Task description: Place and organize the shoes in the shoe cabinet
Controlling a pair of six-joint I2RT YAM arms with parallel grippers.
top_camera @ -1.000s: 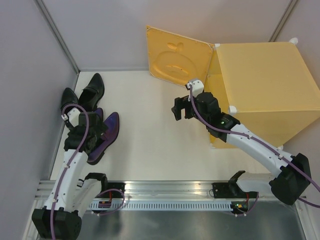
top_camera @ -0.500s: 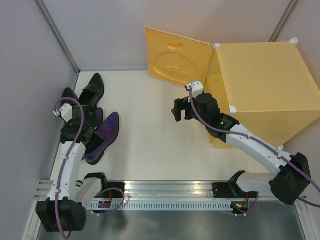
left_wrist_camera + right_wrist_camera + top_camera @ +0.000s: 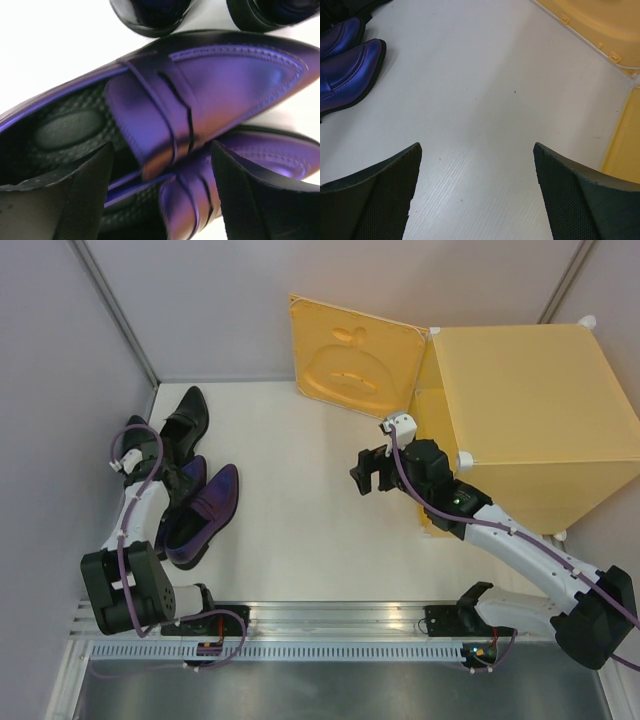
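Two shiny purple shoes [image 3: 205,505] lie side by side at the left of the table, with two glossy black shoes [image 3: 185,415] just beyond them. My left gripper [image 3: 168,488] is open and hovers close over the purple pair; in the left wrist view its gripper [image 3: 162,200] has one finger on each side of the purple shoes [image 3: 200,85], gripping nothing. The black shoes [image 3: 150,15] show at the top edge. My right gripper [image 3: 365,472] is open and empty over bare table, in front of the yellow shoe cabinet [image 3: 530,410]; it also shows in its wrist view [image 3: 477,195].
The cabinet door [image 3: 350,355] stands swung open to the left of the cabinet, and shows in the right wrist view [image 3: 590,20]. The purple toes [image 3: 345,75] show at that view's top left. Grey walls close the left and back. A metal rail [image 3: 330,625] runs along the near edge.
My left arm has swung back toward the left wall, its wrist now farther up beside the black shoes. My right gripper has shifted slightly right and nearer.
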